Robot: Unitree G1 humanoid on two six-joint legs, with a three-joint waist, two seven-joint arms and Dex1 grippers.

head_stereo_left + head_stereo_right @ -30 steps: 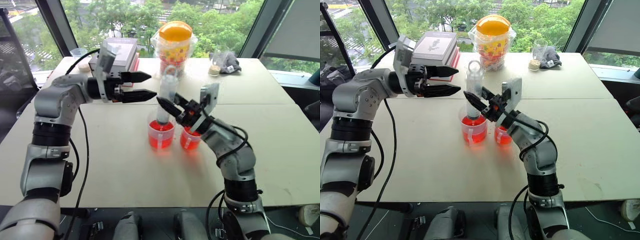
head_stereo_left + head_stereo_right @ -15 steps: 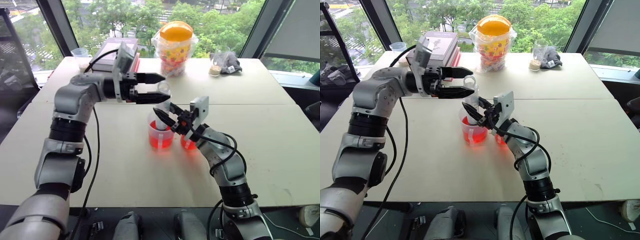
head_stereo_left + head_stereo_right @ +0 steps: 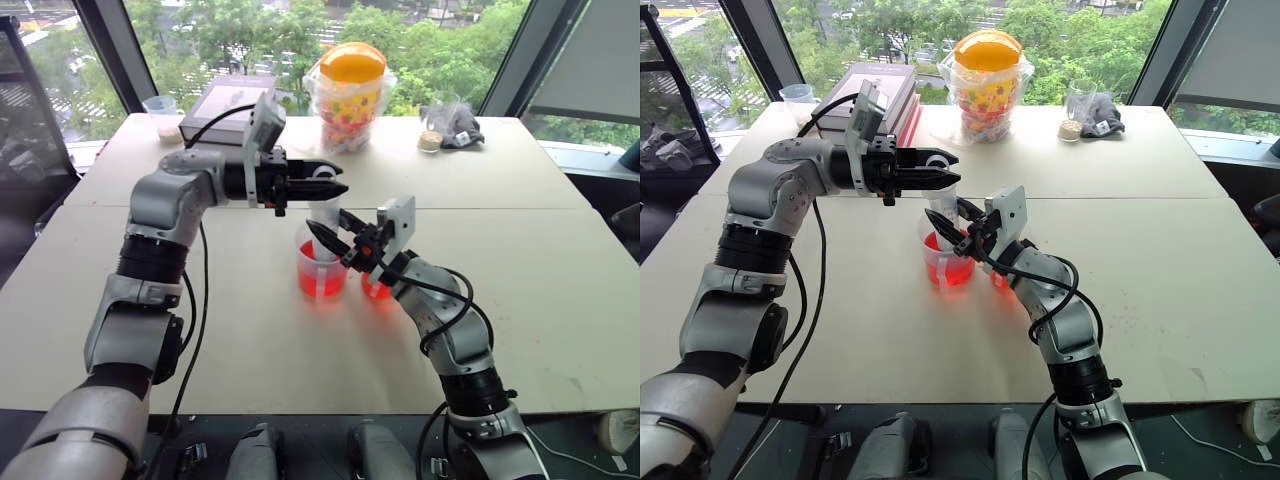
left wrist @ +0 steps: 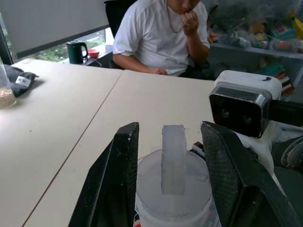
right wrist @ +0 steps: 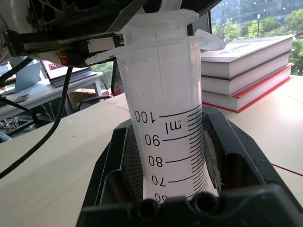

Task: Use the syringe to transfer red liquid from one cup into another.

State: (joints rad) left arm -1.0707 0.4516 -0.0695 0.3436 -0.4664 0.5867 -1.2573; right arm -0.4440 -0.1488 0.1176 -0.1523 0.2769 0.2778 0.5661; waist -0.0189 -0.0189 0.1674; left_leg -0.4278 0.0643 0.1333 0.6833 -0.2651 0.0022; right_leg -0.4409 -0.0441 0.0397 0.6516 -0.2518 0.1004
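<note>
The worktop (image 3: 250, 330) carried everything, and a person (image 4: 161, 35) sat at its right side. Two cups stood just below the right tool (image 3: 340, 238): the taller cup (image 3: 322, 268) directly beneath it, the shorter cup (image 3: 376, 284) beside it and partly hidden behind that arm, both holding red liquid (image 3: 322, 281). The syringe (image 3: 323, 215) stood nearly upright, its long axis vertical, its lower end down inside the taller cup. The right tool was clenched on the barrel, fingers on either side of it around the upper markings. The left tool (image 3: 322, 185) lay level, reaching across from the left at the height of the syringe's top, so the plunger head (image 4: 173, 158) sat between its two fingers (image 4: 120, 184); whether they had yet gripped the plunger could not be told. Judging by this, the left arm was the one placed to draw the plunger upward along that vertical axis, while the right steadied the barrel.
</note>
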